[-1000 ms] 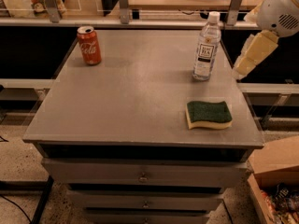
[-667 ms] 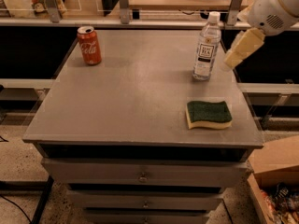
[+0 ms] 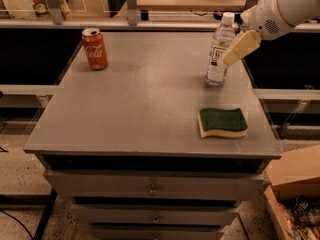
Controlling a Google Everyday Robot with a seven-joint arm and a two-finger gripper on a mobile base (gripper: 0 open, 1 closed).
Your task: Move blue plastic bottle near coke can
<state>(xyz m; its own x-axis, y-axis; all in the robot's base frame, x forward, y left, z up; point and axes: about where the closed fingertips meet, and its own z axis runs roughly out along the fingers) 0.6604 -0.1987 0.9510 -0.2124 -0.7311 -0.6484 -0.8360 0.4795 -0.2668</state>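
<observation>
The end effector hangs above the far right corner of the worktop, slanting down toward the blue plastic bottle. The bottle stands upright just beside it, on the side facing the coke can. Its tip looks to meet the bottle's flank near the label, though I cannot tell whether they touch; the end effector is spread. The bottle is clear, thin-walled plastic with a white cap, so it is probably light and will give under a hard squeeze. Being tall and narrow, it would tip easily if nudged high up. The labelled middle of the body seems the best place to hold it: firmer than the shoulder, less slick than bare plastic, and low enough to keep it steady. The can stands well away from the end effector, across the worktop near the far left corner, and bare surface lies between the two. The green and yellow sponge lies nearer the front edge, below the end effector and off that path. The bottle stands close to the right edge, beyond which the worktop drops away, so any push should go inward, toward the can, and stop short of knocking it.
</observation>
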